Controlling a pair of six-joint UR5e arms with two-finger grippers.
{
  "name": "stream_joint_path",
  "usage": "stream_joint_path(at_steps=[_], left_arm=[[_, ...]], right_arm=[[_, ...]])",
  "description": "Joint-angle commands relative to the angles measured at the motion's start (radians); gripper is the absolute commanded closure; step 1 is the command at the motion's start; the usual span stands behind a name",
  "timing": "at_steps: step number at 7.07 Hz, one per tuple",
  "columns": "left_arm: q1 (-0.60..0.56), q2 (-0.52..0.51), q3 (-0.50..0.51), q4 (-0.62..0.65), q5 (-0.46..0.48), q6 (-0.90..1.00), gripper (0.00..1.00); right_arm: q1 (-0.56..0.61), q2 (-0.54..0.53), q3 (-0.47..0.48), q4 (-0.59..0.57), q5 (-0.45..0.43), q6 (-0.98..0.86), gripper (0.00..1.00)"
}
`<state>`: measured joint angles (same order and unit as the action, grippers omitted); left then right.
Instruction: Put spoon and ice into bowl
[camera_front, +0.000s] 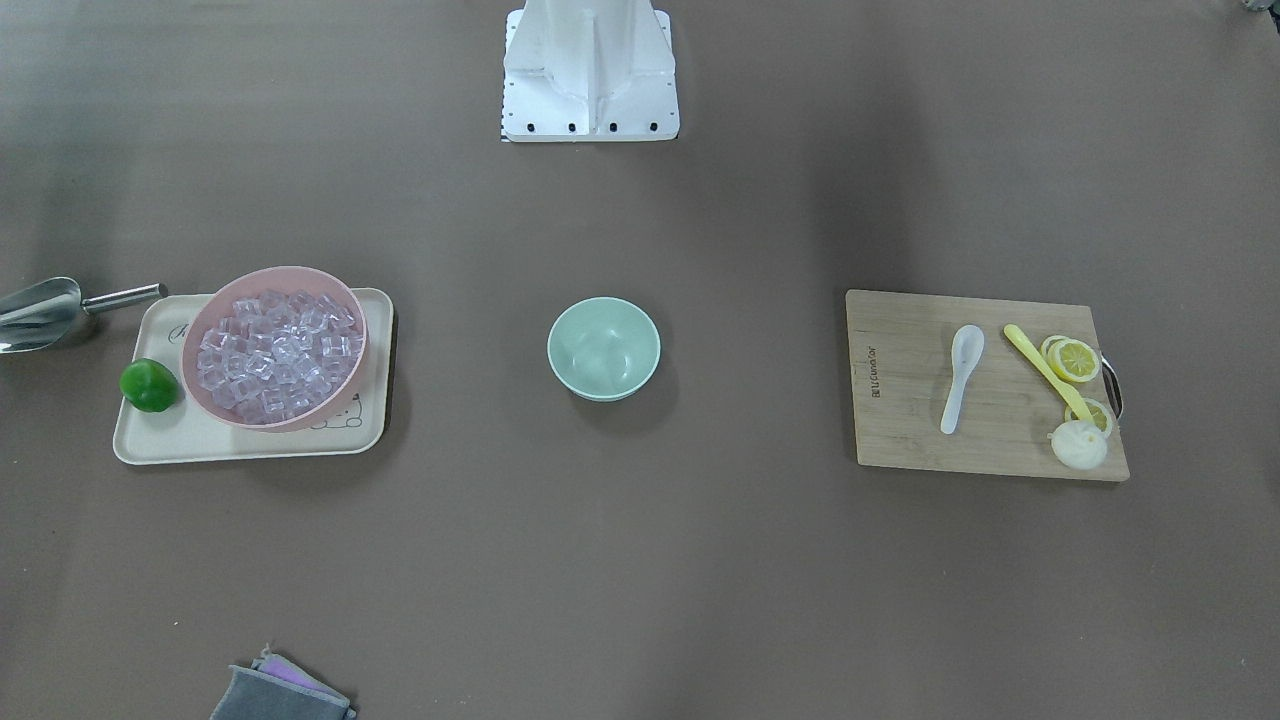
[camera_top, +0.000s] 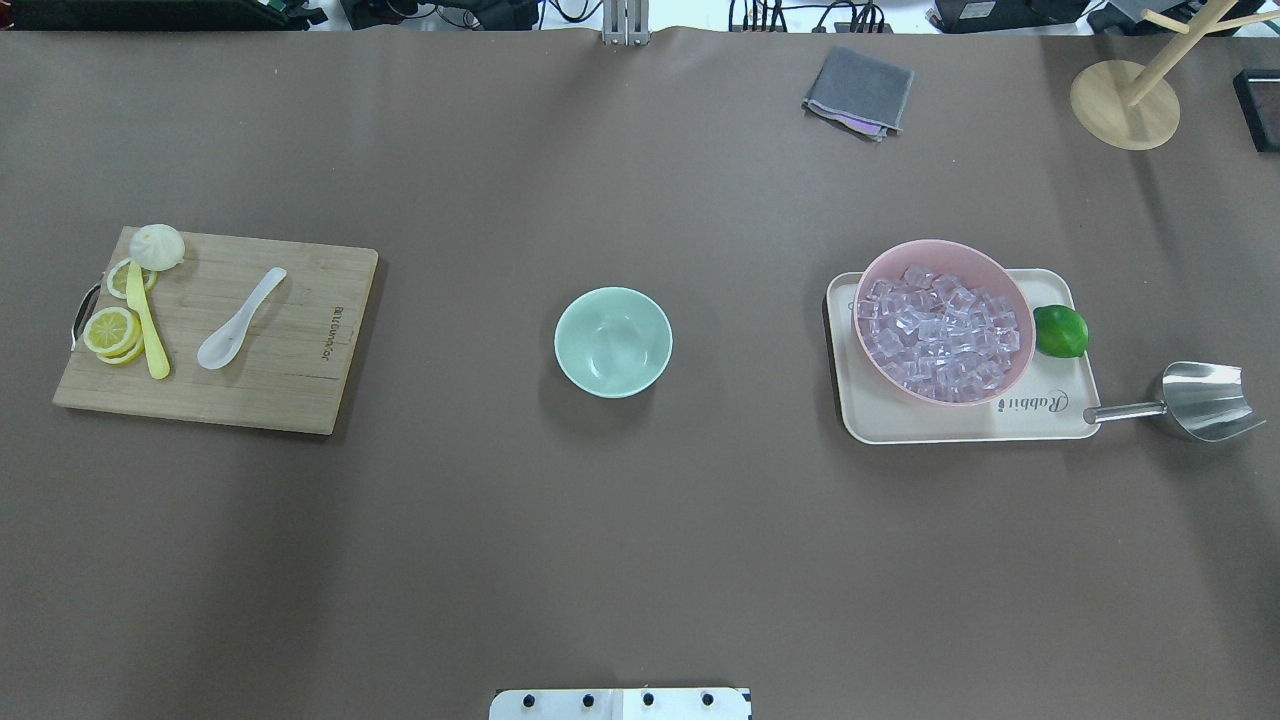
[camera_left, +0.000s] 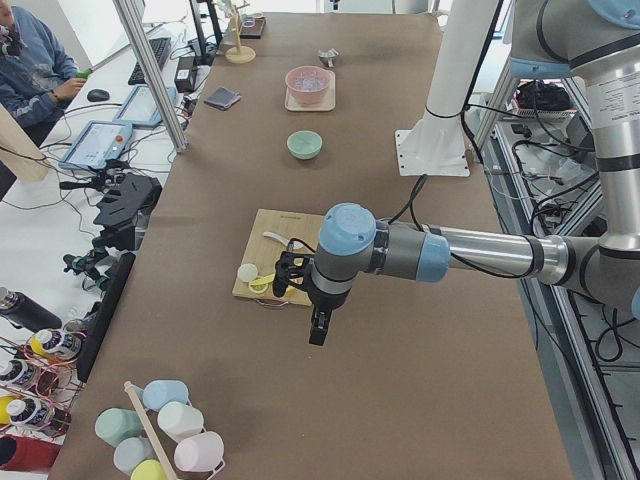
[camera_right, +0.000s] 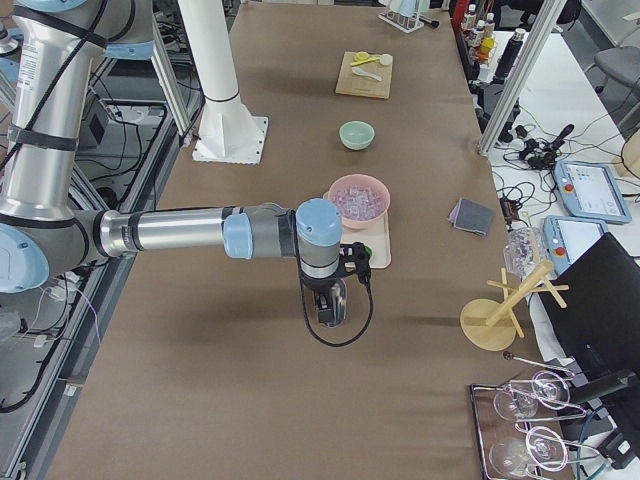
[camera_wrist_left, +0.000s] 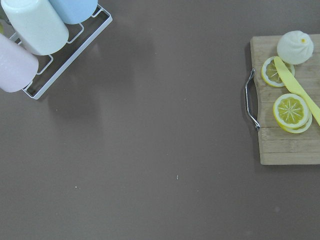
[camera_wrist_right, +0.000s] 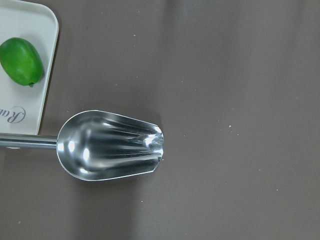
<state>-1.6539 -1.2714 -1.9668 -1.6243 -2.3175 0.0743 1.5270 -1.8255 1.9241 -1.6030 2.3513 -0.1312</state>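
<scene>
Ok so here's where we're at. The spoon (camera_top: 240, 320) is lying flat on the board (camera_top: 300, 340) out on our left, scoop end toward the robot and handle angled away. Next to it on the board are a yellow utensil (camera_top: 148, 325), some lemon slices (camera_top: 110, 331) and a little white bun (camera_top: 157, 246).

Our left gripper (camera_left: 318, 328) hangs pointing down over bare table (camera_top: 640, 550), just off the board's handle end. That puts the spoon on the far side of the lemon slices from it, nowhere near the fingers. The left wrist cam catches only the board's end, not the spoon.

The ice (camera_top: 940, 335) is piled in the pink bowl (camera_top: 940, 244), which sits on the tray (camera_top: 900, 422) on our right with a lime (camera_top: 1060, 331) beside it. Our right gripper (camera_right: 328, 312) is past the tray's outer end, over the steel scoop (camera_top: 1205, 400). So the lime and the bowl's rim sit between it and the cubes.

Honestly, we can't tell whether either gripper is spread or closed. Each one only shows up in a side view, and nothing looks pinched.

The green bowl (camera_top: 613, 342) sits mid-table between the board and the tray, well apart from both, with nothing in it.
</scene>
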Motion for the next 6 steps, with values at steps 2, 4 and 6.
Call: stream_joint_path(at_steps=[2,4,6], left_arm=[[0.002,0.007,0.005,-0.009,-0.006,0.004,0.01],[0.0,0.007,0.0,-0.011,-0.013,-0.005,0.01],[0.002,0.004,0.012,-0.017,-0.013,-0.001,0.01]], right_arm=[[0.015,-0.005,0.001,0.0,0.0,-0.001,0.0],[0.015,0.003,-0.002,0.0,0.005,0.01,0.0],[0.015,-0.001,-0.001,0.0,0.005,0.007,0.0]])
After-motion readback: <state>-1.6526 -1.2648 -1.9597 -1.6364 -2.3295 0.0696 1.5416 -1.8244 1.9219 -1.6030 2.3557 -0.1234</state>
